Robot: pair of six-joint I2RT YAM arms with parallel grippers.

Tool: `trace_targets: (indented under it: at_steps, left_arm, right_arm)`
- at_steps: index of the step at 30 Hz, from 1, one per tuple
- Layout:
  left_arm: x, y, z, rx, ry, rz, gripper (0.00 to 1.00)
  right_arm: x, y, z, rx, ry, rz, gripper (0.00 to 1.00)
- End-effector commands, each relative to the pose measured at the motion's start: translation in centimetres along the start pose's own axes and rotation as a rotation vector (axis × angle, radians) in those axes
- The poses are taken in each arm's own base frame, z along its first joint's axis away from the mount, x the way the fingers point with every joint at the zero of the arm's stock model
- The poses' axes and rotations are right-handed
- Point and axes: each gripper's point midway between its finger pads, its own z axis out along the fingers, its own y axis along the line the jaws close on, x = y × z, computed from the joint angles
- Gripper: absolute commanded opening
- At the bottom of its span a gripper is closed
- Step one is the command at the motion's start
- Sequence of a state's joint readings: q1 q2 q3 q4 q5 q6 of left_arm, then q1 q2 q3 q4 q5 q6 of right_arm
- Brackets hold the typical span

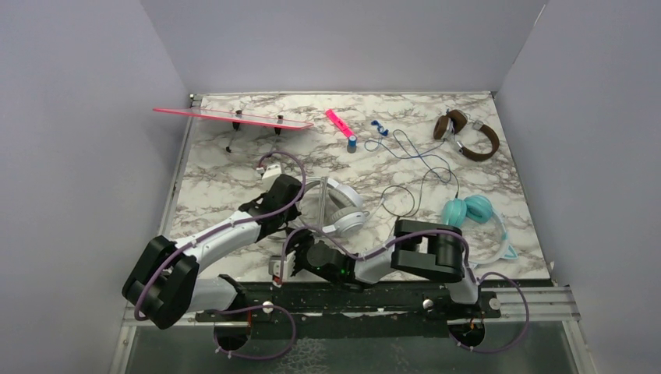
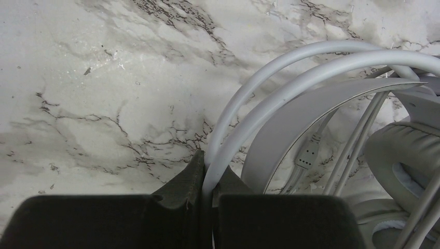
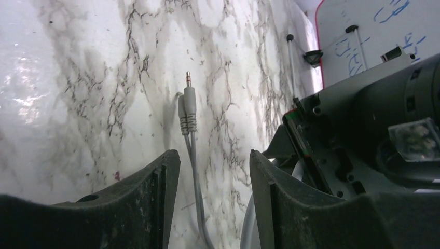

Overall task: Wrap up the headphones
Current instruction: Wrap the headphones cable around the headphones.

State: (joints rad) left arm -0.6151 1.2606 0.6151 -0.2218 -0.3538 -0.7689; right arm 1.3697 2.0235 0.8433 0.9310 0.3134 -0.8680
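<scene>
**A:** On the marble table (image 1: 218, 187), seen from overhead, we are finding the white-grey headphones (image 1: 339, 206) lying near the front edge, about the middle.

**B:** Yes, and we are seeing the left gripper (image 1: 302, 204) meeting them at their left side. The right gripper (image 1: 277, 267) is sitting low just in front of them. From up here we are not making out how either claw stands.

**A:** We are also spotting the teal headphones (image 1: 477, 220) at the right and the brown headphones (image 1: 470, 134) in the far right corner, with thin cords looping between them.

**B:** Farther back we are noting a pink marker (image 1: 337, 118) and a pink-edged whiteboard (image 1: 234, 118) at the far left.

**A:** Through the left wrist camera, we are watching the left gripper (image 2: 209, 179) pinching one thin white hoop of the white-grey headphones (image 2: 311, 109). Its fingers are pressing together on it.

**B:** The flat band is arching beside that hoop, and a padded cup (image 2: 399, 155) is lying at the right.

**A:** Through the right wrist camera, we are seeing the right gripper (image 3: 214, 155) standing spread and holding nothing.

**B:** A grey cord (image 3: 194, 171) is running up between its fingers. Its jack plug (image 3: 188, 98) is lying flat on the marble just beyond the tips. We are not able to tell whether the cord is touching either finger.

**A:** The left arm's dark body is filling the right side, with the whiteboard (image 3: 373, 31) behind it.
</scene>
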Motion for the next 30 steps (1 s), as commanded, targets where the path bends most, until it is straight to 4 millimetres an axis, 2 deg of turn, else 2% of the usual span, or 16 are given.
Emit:
trace_targets:
  at_steps: [1,4,11,13,17,18,19,20,23,30]
  left_arm:
    - [-2.4,-2.7,-1.3,0.106,-0.054,-0.058,0.00]
    - [-2.3,-2.5,-1.4,0.105,-0.057,-0.064,0.00]
    - [-2.1,-2.6,-1.5,0.115,-0.054,-0.072,0.00]
    - [-2.3,-2.5,-1.6,0.112,-0.059,-0.072,0.00]
    - [-2.5,-2.3,-1.8,0.108,-0.072,-0.079,0.00]
    - [-2.5,-2.2,-1.8,0.104,-0.073,-0.079,0.00]
    - [-2.6,-2.2,-1.8,0.101,-0.074,-0.078,0.00]
    - [-2.6,-2.2,-1.8,0.097,-0.074,-0.078,0.00]
    - [-2.9,-2.2,-1.7,0.091,-0.077,-0.072,0.00]
    - [-2.9,-2.7,-1.4,0.099,-0.068,-0.088,0.00]
  right_arm:
    - [0.2,-2.1,1.2,0.133,0.030,-0.068,0.57]
    - [0.8,-1.7,1.6,0.138,0.051,-0.118,0.56]
    - [2.3,1.3,2.7,0.047,0.078,-0.178,0.53]
    - [2.8,1.9,3.0,0.035,0.097,-0.174,0.45]
    - [2.7,1.2,3.2,0.084,0.099,-0.151,0.13]
    - [2.3,0.8,2.9,0.102,0.078,-0.139,0.04]
    - [1.6,0.4,2.4,0.104,0.050,-0.115,0.01]
    - [0.9,0.4,1.7,0.080,0.016,-0.076,0.00]
    - [-1.6,1.8,-0.8,-0.106,-0.076,0.089,0.00]
    - [-7.2,1.2,-5.3,-0.271,-0.257,0.403,0.00]
